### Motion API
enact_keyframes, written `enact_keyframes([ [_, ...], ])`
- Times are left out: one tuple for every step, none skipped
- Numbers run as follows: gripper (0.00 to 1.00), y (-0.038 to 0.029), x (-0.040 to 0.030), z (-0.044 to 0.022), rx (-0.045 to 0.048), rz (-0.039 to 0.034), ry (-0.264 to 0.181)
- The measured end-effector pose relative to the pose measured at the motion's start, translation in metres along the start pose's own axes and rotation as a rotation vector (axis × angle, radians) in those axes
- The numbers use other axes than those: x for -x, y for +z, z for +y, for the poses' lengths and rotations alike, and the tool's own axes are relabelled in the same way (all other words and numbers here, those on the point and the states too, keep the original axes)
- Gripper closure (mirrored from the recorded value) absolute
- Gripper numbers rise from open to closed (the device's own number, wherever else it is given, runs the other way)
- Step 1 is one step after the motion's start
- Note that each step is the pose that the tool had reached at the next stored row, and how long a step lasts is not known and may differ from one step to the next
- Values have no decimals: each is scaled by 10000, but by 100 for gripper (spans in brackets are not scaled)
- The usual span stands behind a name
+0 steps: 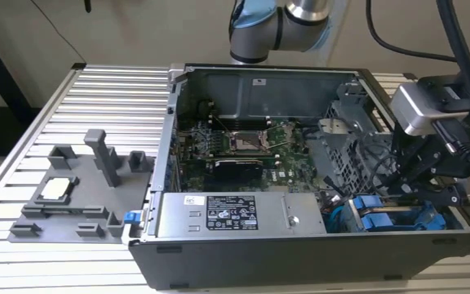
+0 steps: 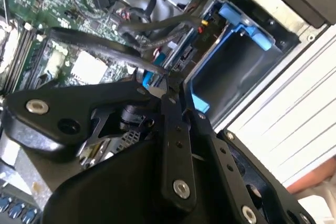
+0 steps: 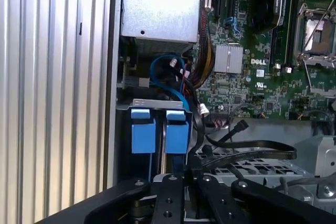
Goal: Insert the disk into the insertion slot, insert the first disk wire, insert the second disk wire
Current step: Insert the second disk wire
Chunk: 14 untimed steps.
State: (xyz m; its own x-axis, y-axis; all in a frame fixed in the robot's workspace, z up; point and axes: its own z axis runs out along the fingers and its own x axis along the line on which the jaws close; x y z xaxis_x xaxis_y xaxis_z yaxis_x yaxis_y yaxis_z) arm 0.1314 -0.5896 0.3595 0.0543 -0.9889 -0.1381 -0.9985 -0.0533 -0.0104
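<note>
Pincer: my pincer [image 1: 410, 184] sits low in the computer case [image 1: 300, 257], at the exterior view's right, over the blue carriers. In the second wrist view my fingers [image 2: 173, 85] look drawn together on a black wire [image 2: 100, 45] by the drive connector; I read it as pinched, not for certain.
Disk: two blue-ended carriers stand side by side in the insertion slot [image 3: 157, 103]; the disk [image 3: 177, 132] I take to be the one nearer the motherboard [image 3: 247, 72], seated, though I cannot tell them apart surely.
Risk: the plug could meet the connector askew and jam, since the wire is stiff and curved. Loose cables [image 3: 247, 148] beside my links could snag.
View differences: the exterior view gives the whole case, the power-supply box [image 1: 235, 214] and the grey fixture [image 1: 71, 196] on the desk [image 1: 112, 92]. The first wrist view shows both carrier ends squarely; the second shows the connector side and my fingertips.
</note>
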Motion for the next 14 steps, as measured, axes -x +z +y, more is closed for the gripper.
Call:
enact_keyframes([
  [84,1,-5,-21,18,-1,1],
  [84,2,-11,-35,22,-4,0],
  [84,6,-17,-41,22,-22,0],
  [84,12,-20,-43,19,-78,0],
  [84,20,-22,-44,14,-158,2],
  [84,27,-25,-47,11,-233,1],
  [84,35,-31,-48,7,-285,3],
  [84,40,-39,-51,5,-314,6],
  [84,44,-51,-55,5,-318,7],
  [84,46,-61,-60,5,-318,9],
  [84,47,-70,-65,5,-318,11],
  [84,49,-73,-68,4,-325,11],
  [84,50,-74,-68,1,-351,12],
  [84,54,-77,-68,-2,-372,12],
])
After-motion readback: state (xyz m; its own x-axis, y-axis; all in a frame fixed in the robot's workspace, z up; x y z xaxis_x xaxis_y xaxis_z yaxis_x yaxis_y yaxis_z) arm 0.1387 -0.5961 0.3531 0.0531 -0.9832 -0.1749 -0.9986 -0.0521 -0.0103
